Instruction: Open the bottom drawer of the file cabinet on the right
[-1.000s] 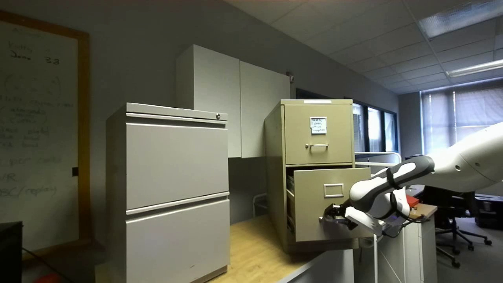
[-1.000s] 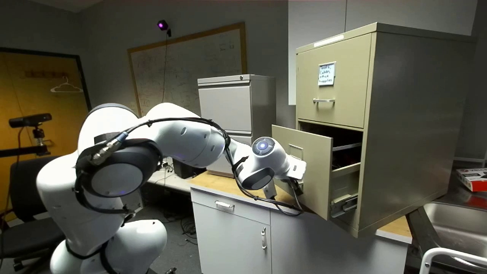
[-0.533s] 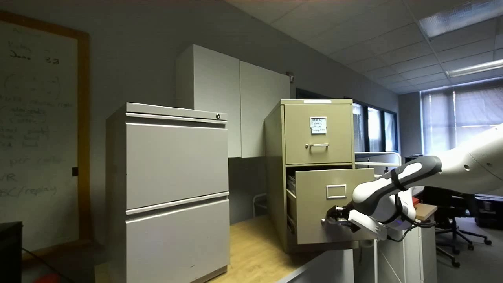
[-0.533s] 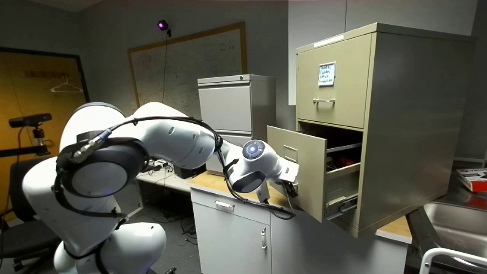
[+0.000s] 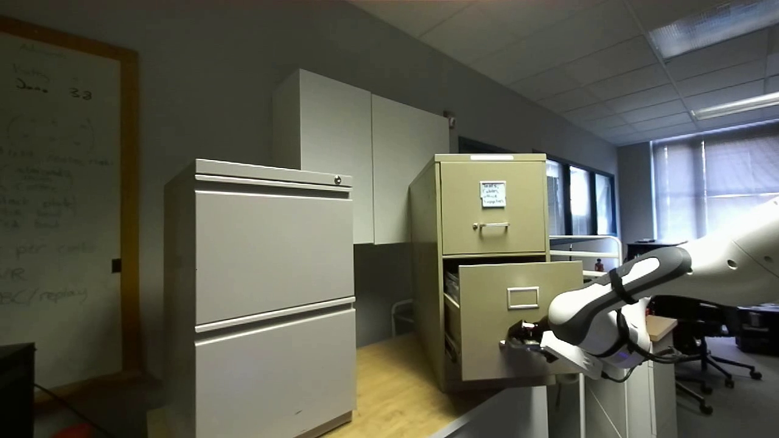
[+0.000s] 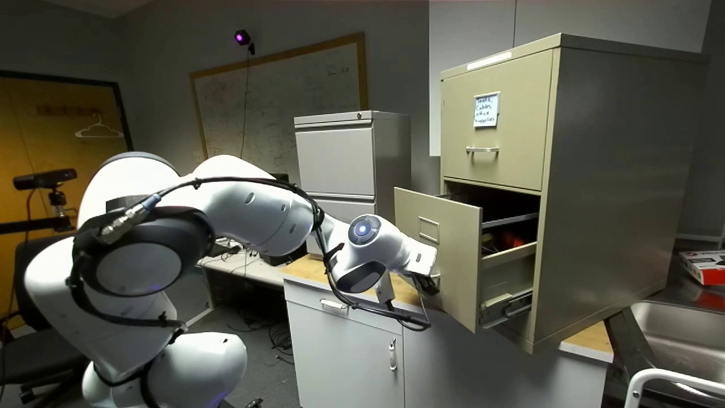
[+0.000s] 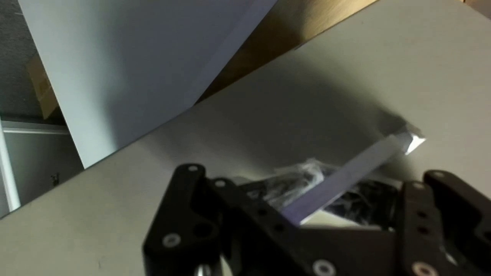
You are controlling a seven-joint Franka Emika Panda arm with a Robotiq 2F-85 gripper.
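Observation:
The tall beige file cabinet point(image 5: 462, 207) point(image 6: 612, 170) has a white paper label point(image 5: 493, 193) point(image 6: 486, 110) on its shut upper drawer. Its plain bottom drawer point(image 5: 481, 316) point(image 6: 461, 255) stands partly pulled out in both exterior views, with dark contents showing inside. Its front fills much of the wrist view point(image 7: 215, 130). The metal drawer handle point(image 7: 353, 168) runs diagonally between my fingertips, one on each side. My gripper point(image 5: 517, 336) point(image 6: 431, 283) point(image 7: 326, 184) is shut on this handle, low on the drawer front. The handle's lower end is hidden behind a finger in the wrist view.
A light-grey two-drawer cabinet point(image 5: 274, 255) point(image 6: 335, 161) stands beside the file cabinet on a wooden counter point(image 5: 395, 383). Grey cupboards point(image 6: 345, 351) are below the counter. A sink point(image 6: 685, 334), a red-and-white box point(image 6: 705, 266) and a white rail point(image 6: 679, 377) are at the far side.
The bottom drawer has come further out of the cabinet. My gripper and arm have moved back with it, keeping hold of the handle. The other furniture has not moved.

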